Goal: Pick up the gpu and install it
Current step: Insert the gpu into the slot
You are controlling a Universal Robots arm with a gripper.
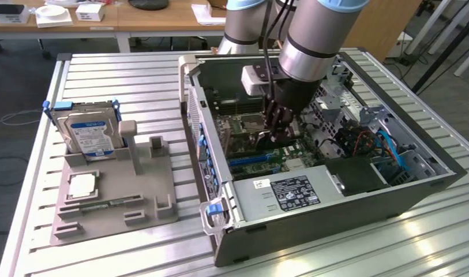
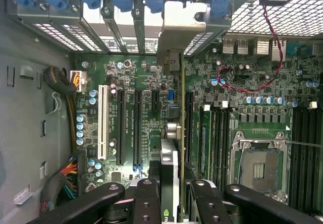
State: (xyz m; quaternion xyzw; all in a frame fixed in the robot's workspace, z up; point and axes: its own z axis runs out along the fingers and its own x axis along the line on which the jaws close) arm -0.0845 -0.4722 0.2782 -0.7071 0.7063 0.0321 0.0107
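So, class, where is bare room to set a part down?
Bare table slats above the hard drive in the exterior view, and at its lower right below the computer case. Crowded: inside the case, around the gripper holding the gpu.

gpu (image 2: 170, 156), thin card, upright among motherboard slots (image 2: 128, 128)

The arm (image 1: 311, 40) reaches steeply down from above, its wrist nearly vertical and the gripper (image 1: 279, 133) pointing downward. Its black fingers (image 2: 146, 204) stand partly closed, pressing from both sides on the gpu (image 2: 169, 168), held edge-on between them.
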